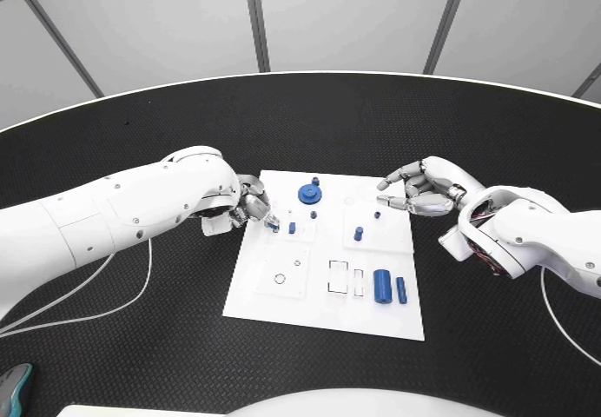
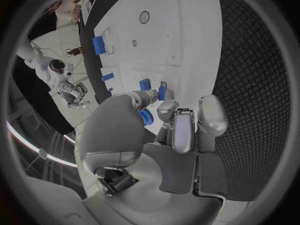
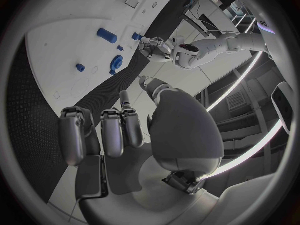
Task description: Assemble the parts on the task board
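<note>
The white task board [image 1: 323, 300] lies in the middle of the black table. My left hand [image 1: 247, 207] is at the board's left edge, and its thumb and a finger pinch a small blue part [image 2: 161, 92] just over the board. A round blue part [image 1: 309, 194] stands near the far edge, with a small blue peg [image 1: 314, 182] beyond it. Other short blue pegs [image 1: 359, 233] stand mid-board. Two blue cylinders [image 1: 382, 284] lie near the right edge. My right hand [image 1: 421, 191] hovers at the board's far right corner, fingers loosely curled and thumb apart, holding nothing.
Empty slots and a ring mark [image 1: 280, 279] show on the board's near half. White cables [image 1: 75, 304] trail over the table at the left. A teal object [image 1: 13, 387] lies at the near left corner.
</note>
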Tool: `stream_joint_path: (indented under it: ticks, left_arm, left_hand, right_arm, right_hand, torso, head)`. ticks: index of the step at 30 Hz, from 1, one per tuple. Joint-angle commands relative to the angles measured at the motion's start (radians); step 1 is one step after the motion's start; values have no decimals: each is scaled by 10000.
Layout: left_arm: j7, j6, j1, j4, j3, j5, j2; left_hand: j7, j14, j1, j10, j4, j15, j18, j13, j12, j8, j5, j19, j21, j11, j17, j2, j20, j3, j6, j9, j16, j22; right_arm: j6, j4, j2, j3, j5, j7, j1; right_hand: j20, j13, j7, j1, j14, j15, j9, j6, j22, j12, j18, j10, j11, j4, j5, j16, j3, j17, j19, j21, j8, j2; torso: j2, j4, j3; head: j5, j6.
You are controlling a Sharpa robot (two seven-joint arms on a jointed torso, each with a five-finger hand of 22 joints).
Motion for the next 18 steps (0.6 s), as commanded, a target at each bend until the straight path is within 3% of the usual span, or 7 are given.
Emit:
stream_joint_path:
  ticks: [1, 18]
  left_arm:
    - [-5, -24, -4, -13, 0, -17, 20]
    - [-43, 194, -11, -42, -2, -155, 93]
  left_hand:
    - [-16, 492, -45, 44, -1295, -13, -91, 7, 36, 34, 24, 62, 62, -5, 443, 60, 15, 1228, 57, 14, -42, 8]
    - [-24, 491, -74, 86, -1324, -17, -90, 64, 69, 39, 16, 59, 61, -12, 439, 27, 12, 1232, 71, 14, -45, 4]
  right_arm:
    - [1, 3, 0, 0, 0, 1, 0]
    - [14, 21, -14, 0, 0, -10, 0]
  right_hand:
    - [-61, 1871, -1, -3, 797, -71, -1, 0, 1195, -18, 185, 397, -89, 8, 62, -19, -13, 1455, 408, -38, 66, 107]
    - [-61, 1871, -1, -3, 797, -71, -1, 0, 1195, -18, 185, 397, -89, 8, 62, -19, -13, 1455, 408, -38, 66, 107]
  torso:
    - [-1, -6, 0]
    - [-5, 13, -5]
  head:
    - [-5, -12]
    - [-15, -70]
